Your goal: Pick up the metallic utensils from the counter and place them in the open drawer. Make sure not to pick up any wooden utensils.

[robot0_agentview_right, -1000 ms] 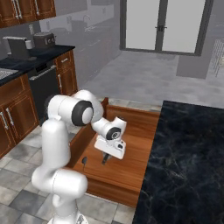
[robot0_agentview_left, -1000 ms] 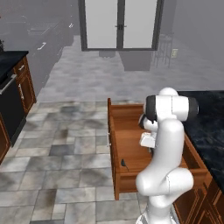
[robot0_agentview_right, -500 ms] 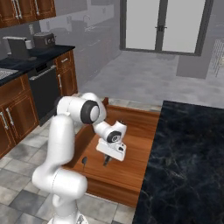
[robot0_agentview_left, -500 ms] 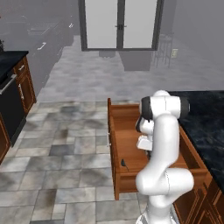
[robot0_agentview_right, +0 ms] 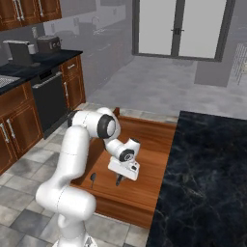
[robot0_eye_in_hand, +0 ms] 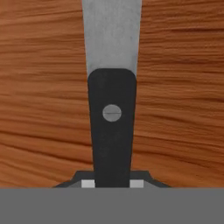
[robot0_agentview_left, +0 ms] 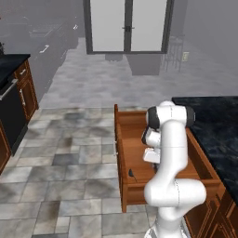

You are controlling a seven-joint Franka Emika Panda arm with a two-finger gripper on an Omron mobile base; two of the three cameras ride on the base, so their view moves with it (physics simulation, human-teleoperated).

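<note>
1. Grey stone tiles cover the kitchen floor, and tall glass doors stand at the far end of the room.
2. Along the wall on my left are brown cabinets with a black top, and a dark dishwasher sits among them.
3. Right in front of me is the open drawer. It is wide, shallow and made of reddish-brown wood.
4. Beside the drawer, on my right, is the counter. It is shiny black stone with thin grey lines in it.
5. My white arm bends down over the drawer, and my pincer hangs low inside it, near the wooden floor.
6. My pincer is squeezed tight on the table knife. The dark handle sits between my two finger tips, and it has a small round rivet in it.
7. The grey blade points away from my hand, over the wood grain of the drawer bottom.
8. I cannot tell if the knife touches the drawer floor or hangs just above it.
9. A small dark spoon lies on the drawer floor, near the drawer's front, a little apart from my pincer.
</note>
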